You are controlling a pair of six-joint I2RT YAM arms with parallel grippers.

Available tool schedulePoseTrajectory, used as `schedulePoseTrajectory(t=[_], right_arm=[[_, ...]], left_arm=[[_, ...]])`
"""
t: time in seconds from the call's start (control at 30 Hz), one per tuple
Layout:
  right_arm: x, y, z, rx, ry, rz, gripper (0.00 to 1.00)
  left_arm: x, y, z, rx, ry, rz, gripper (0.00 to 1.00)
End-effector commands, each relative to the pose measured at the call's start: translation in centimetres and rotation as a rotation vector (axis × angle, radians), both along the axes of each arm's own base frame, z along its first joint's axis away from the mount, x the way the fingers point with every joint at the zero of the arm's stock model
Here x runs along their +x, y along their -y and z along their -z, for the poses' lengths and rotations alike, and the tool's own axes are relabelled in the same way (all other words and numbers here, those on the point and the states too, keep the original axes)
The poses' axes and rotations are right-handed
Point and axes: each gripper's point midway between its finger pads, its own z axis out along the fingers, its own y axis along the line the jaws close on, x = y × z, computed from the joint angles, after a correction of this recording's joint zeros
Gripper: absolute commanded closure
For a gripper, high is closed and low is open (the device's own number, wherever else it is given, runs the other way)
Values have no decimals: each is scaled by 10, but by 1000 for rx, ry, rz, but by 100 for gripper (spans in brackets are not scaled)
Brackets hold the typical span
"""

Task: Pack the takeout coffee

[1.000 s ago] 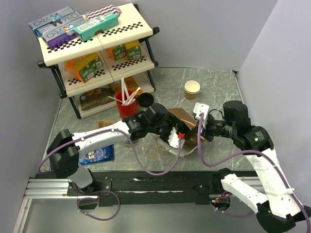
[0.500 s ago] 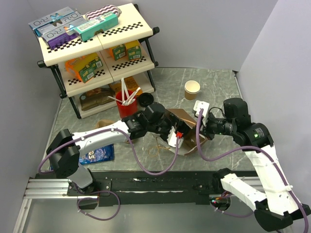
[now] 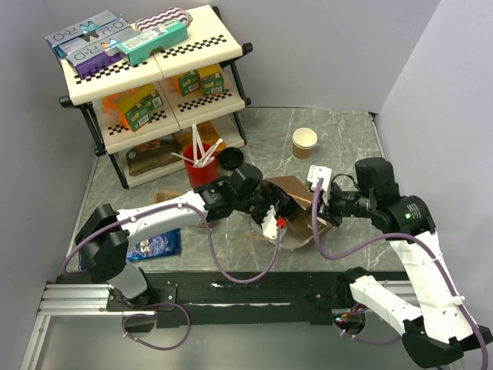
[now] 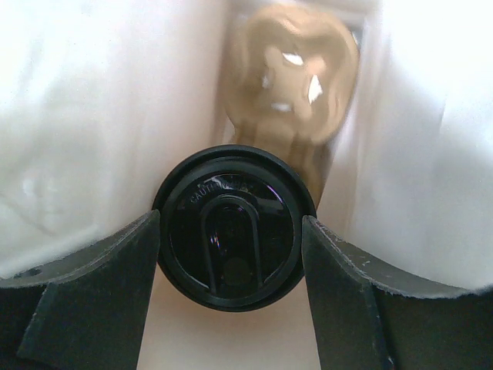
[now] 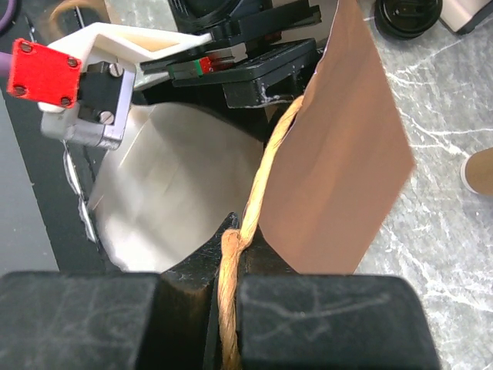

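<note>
Coffee (image 4: 229, 223) down inside the bag (image 3: 299, 193), black top facing the left wrist camera, tan body hidden beneath it. Clamped at the rim by the left pincer (image 4: 231, 235), one dark finger (image 4: 100, 293) against each side, jaws spread wide around it. Pale, washed-out bag walls close on both sides. Just past the black top, a glossy tan shape, too blurred to name. From above, coffee itself out of sight, left pincer deep in the bag's mouth near the middle of the surface (image 3: 347, 131).

Bag of brown paper, mouth turned toward the left arm, gripped on its other side by the right pincer (image 5: 223, 308). Right pincer closed tight on the twine handle (image 5: 235, 254), with the cord rising from between the jaws to the bag's edge.

Farther off, a lidless tan cup (image 3: 304, 142) alone toward the back of the surface, well apart from the bag. Loose black lid (image 3: 230, 159) just beside a red cup (image 3: 200, 171) of white sticks, both in front of the shelf (image 3: 154, 92). Shelf at the back left, stacked with boxes and cartons. Blue packet (image 3: 156, 247) flat near the left arm's base.
</note>
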Motion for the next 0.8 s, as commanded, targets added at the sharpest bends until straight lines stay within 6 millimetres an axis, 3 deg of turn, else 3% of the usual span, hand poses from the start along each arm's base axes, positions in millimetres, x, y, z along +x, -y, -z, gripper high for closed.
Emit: schedulePoseTrajectory(t=[0.0, 0.27, 0.57, 0.77], right_arm=[[-7, 1, -14, 25, 66, -20, 100], [-8, 6, -7, -21, 96, -40, 100], [-1, -2, -13, 11, 72, -44, 100], [3, -4, -14, 17, 71, -45, 100]], left_arm=[[0, -5, 5, 39, 46, 49, 99], [-6, 1, 15, 46, 46, 78, 99], [-18, 15, 22, 60, 13, 148, 99], [-11, 23, 23, 48, 33, 134, 99]])
